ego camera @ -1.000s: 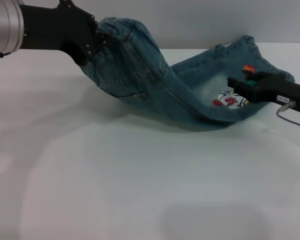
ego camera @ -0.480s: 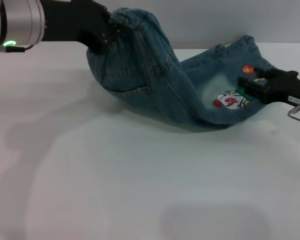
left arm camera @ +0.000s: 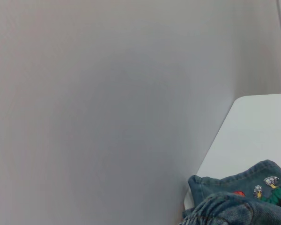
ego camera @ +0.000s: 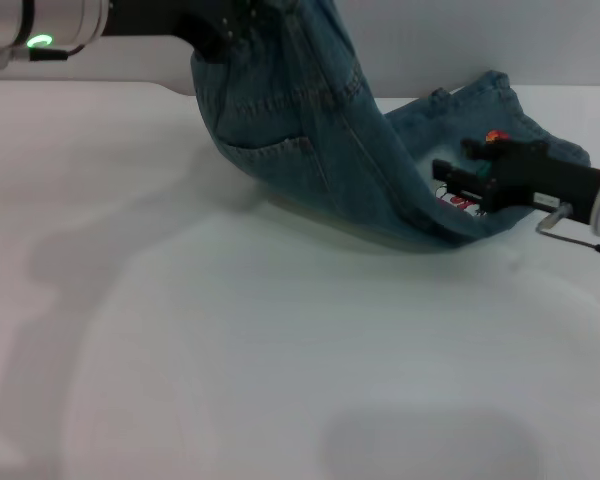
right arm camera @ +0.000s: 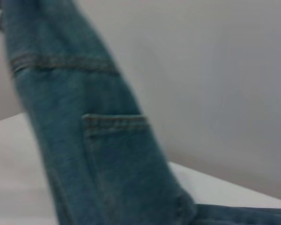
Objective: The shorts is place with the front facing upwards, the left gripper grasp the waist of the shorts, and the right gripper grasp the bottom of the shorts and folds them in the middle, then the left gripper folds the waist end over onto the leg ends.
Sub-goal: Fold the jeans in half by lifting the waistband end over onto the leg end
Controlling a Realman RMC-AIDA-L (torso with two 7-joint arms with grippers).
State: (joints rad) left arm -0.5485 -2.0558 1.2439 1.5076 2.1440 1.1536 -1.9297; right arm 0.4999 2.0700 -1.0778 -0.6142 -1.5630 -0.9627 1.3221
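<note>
Shorts: the shorts [ego camera: 320, 150] hang from the upper left of the frame down to the table [ego camera: 280, 380] at right of centre.
Left claw: the left claw [ego camera: 218, 22] pinches the waist, lifted high.
Right claw: the right claw [ego camera: 458, 178] lies low by the leg ends [ego camera: 500, 110]; grip impossible to tell.
Progress: lengthwise fold seems done; waist not yet laid over the hems.
</note>
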